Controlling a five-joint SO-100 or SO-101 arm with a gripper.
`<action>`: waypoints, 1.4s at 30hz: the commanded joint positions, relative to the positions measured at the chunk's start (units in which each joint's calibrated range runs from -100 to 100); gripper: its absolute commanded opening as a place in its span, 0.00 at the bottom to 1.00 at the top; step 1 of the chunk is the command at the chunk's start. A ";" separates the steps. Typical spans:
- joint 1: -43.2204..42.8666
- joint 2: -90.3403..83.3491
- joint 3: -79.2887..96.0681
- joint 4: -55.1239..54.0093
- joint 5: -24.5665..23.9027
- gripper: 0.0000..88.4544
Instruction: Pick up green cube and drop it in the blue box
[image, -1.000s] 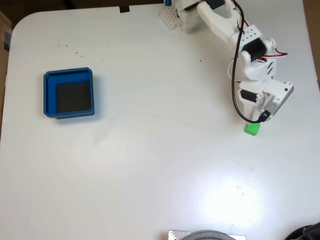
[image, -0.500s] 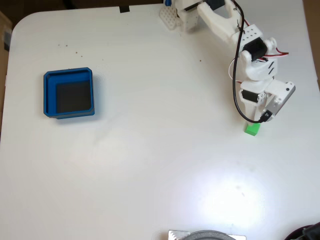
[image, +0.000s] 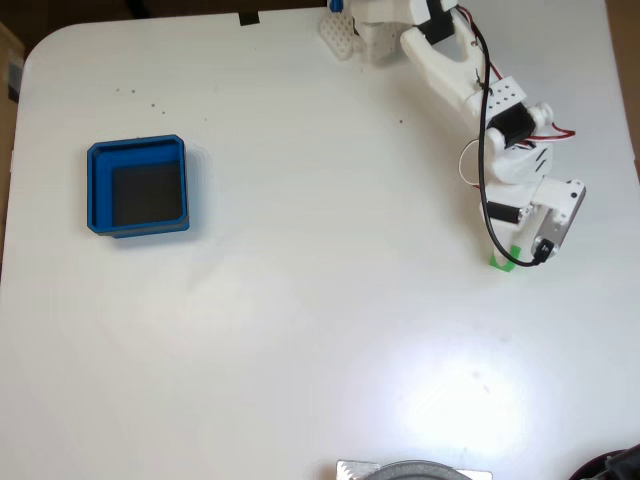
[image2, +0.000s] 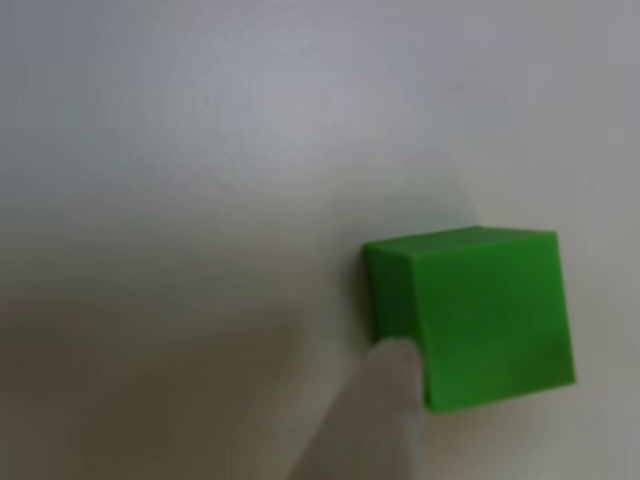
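Note:
The green cube (image: 501, 263) lies on the white table at the right in the fixed view, mostly covered by my white gripper (image: 512, 257), which hangs directly over it. In the other view the green cube (image2: 480, 315) fills the lower right, resting on the table, and one white fingertip (image2: 385, 380) touches its lower left edge. No second finger shows against its right face, so the jaws stand open around it. The blue box (image: 98, 190), with a dark floor, sits far off at the left of the table with nothing in it.
The arm's white base (image: 362, 28) stands at the table's far edge, and a black cable (image: 484, 190) loops along the forearm. A grey round object (image: 415, 470) and a dark object (image: 612, 465) sit at the near edge. Bare tabletop lies between cube and box.
The arm has stretched forward and lowered: the gripper, which was just behind the cube, now covers most of it. The cube and the box have not moved.

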 joint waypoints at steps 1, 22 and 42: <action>0.33 -0.05 -4.04 0.38 0.24 0.30; 0.25 6.22 -8.62 0.38 0.20 0.30; 0.33 6.22 -8.08 0.38 -0.20 0.30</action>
